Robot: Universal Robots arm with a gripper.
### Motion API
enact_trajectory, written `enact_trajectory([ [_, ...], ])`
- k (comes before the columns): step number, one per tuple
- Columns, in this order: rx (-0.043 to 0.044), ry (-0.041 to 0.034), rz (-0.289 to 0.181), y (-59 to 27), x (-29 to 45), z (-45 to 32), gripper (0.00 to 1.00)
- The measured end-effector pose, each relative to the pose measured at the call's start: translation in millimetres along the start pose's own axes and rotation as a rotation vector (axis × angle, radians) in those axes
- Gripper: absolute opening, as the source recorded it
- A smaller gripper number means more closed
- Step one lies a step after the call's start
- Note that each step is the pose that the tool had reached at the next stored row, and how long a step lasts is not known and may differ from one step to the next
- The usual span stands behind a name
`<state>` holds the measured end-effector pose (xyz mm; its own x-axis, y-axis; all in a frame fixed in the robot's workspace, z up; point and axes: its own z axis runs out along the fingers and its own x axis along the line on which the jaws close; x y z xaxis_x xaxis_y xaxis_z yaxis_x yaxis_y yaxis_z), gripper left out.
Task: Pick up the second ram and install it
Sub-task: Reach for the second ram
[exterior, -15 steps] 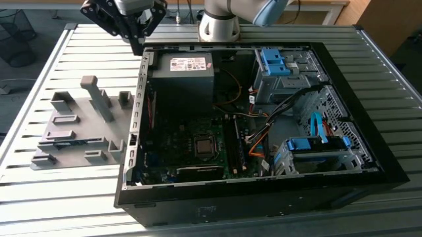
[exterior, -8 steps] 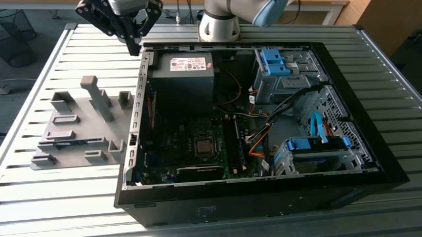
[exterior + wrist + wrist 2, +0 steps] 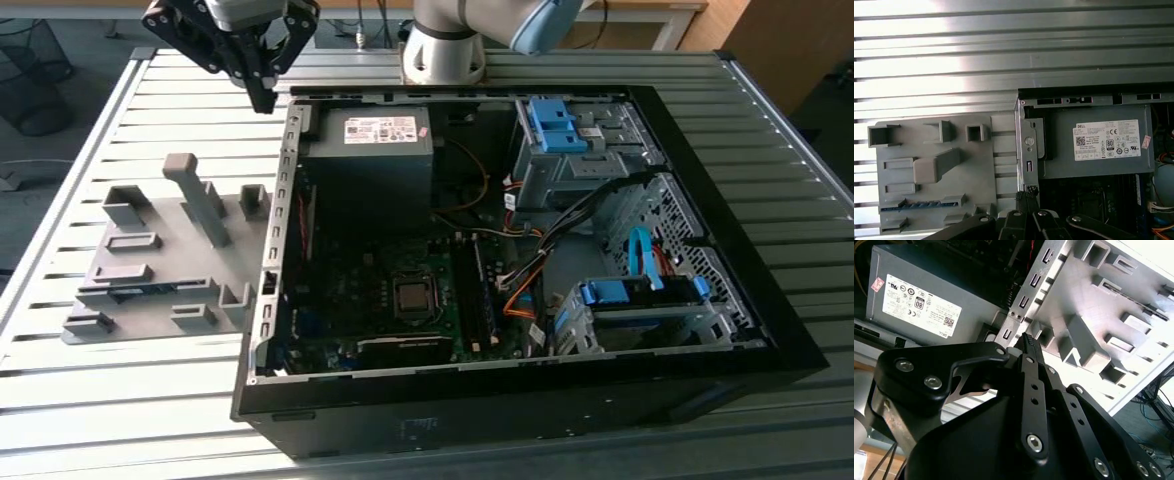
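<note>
The second ram (image 3: 919, 205) is lying in a slot of the grey fixture plate (image 3: 979, 175), well apart from the gripper (image 3: 263, 98), which is hanging empty, fingers pressed together, just above the computer case (image 3: 534, 425) edge, near the power supply (image 3: 367, 165)

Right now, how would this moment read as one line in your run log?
hand: shut, holding nothing, over case wall | second ram: lying in grey fixture, not gripped | case: open

We see an open computer case (image 3: 534, 425) beside a grey fixture plate (image 3: 158, 215) on a slatted metal table (image 3: 120, 400).
</note>
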<state>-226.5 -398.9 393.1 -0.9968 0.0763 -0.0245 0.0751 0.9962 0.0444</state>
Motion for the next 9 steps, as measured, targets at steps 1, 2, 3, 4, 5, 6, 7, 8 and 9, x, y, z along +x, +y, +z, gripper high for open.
enact_trajectory([
  [1, 0.0, 0.0001, 0.0, -0.1, 1.1, 0.0, 0.11],
  [2, 0.0001, 0.0001, 0.0, -0.2, 2.2, -0.1, 0.11],
  [3, 0.0001, 0.0001, 0.0, -0.2, 3.2, -0.1, 0.11],
  [4, 0.0001, 0.0001, 0.0, -0.3, 4.2, -0.1, 0.11],
  [5, 0.0001, 0.0001, 0.0, -0.4, 5.2, -0.1, 0.11],
  [6, 0.0002, 0.0002, 0.0, -0.5, 6.4, -0.2, 0.11],
  [7, 0.0001, 0.0001, 0.0, -0.7, 7.6, -0.1, 0.11],
  [8, 0.0001, 0.0001, 0.0, -1.1, 8.7, -0.2, 0.11],
  [9, 0.0, 0.0001, 0.0, -1.8, 10.0, -0.2, 0.11],
])
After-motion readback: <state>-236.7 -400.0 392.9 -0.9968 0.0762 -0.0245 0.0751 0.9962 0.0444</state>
